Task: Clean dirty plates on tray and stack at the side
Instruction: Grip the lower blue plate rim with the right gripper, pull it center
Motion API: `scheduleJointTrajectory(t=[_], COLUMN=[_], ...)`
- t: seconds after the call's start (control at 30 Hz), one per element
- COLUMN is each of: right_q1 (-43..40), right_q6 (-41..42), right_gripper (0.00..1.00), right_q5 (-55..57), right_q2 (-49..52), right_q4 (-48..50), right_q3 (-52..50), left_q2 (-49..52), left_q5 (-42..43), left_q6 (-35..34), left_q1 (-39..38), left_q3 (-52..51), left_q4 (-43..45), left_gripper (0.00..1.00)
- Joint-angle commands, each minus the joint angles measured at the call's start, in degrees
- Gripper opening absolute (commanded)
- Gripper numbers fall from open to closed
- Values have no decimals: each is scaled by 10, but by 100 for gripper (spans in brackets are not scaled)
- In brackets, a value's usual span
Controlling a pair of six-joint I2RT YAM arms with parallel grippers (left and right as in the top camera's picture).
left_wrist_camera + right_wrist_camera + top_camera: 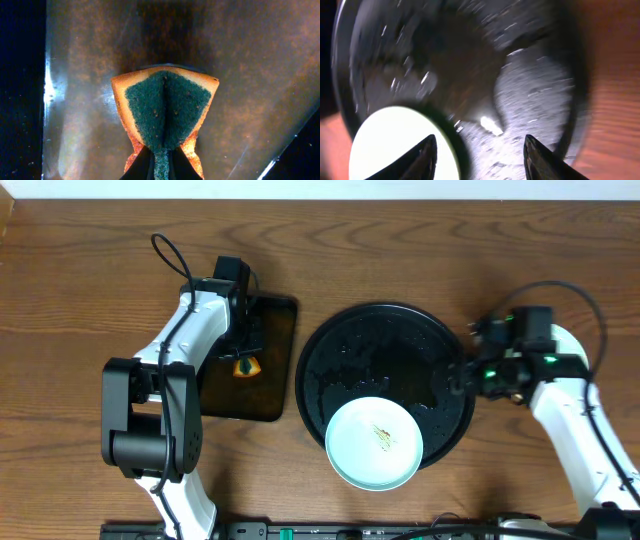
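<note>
One smeared plate (375, 442) on tray (350, 350), near parted, empty fingers of right gripper (480, 142); left gripper (160, 165) tight around sponge (165, 107).

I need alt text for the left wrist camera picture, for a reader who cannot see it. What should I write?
The left pincer is shut on an orange sponge with a dark green scouring face, folding it along the middle. Behind it lies a glossy dark rectangular tray with brownish reflections.
</note>
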Motion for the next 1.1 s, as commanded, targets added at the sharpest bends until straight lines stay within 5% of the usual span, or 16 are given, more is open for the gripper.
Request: scheduleJointTrajectory(t=[0.0, 0.4, 0.63, 0.87, 1.07], right_q1=[50, 139, 140, 140, 139], right_q6=[-15, 69, 104, 128, 163], right_gripper=[53, 43, 30, 2, 1], right_q5=[-4, 4, 4, 5, 61], right_q2=[-3, -3, -3, -3, -3], right_q4=[-19, -23, 14, 76, 181], right_q3=[-14, -112, -155, -173, -172], left_q2=[-8, -8, -8, -8, -8], left_q5=[2, 2, 2, 2, 2], left_q6=[-7, -7, -7, -7, -7], left_q1=[0, 0, 0, 0, 0], left_q3=[2, 2, 2, 2, 2], left_q4=[-2, -2, -2, -2, -2], left_gripper=[8, 8, 8, 8, 8])
